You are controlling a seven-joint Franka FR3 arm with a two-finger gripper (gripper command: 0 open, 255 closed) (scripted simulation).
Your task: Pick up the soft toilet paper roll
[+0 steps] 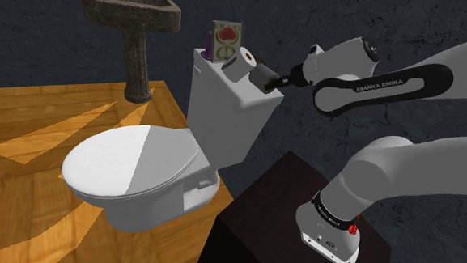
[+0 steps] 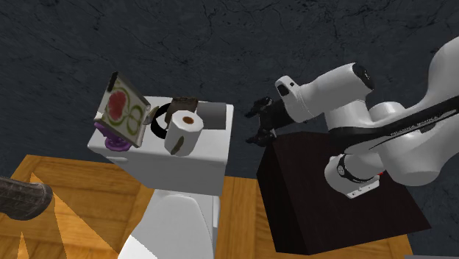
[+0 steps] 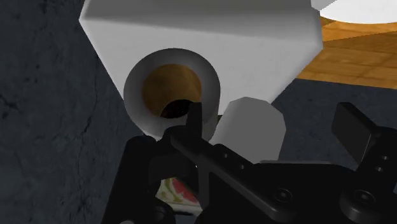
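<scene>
gripper (image 2: pixel 259 122) (fingers apart) near toilet paper roll (image 2: pixel 184 134) on tank (image 2: pixel 206 168)

The toilet paper roll (image 2: pixel 184 132) is white with a brown core. It lies on its side on the toilet tank lid (image 2: pixel 217 137), hollow end facing the hand (image 2: pixel 256 121), a little ahead of it and untouched.

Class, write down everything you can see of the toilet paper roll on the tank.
The toilet paper roll is plain white with a brown inner tube, open at its end. It lies on its side, resting on the white toilet tank lid, near an edge and beside a grey cylinder. The open gripper hangs apart from it.
</scene>
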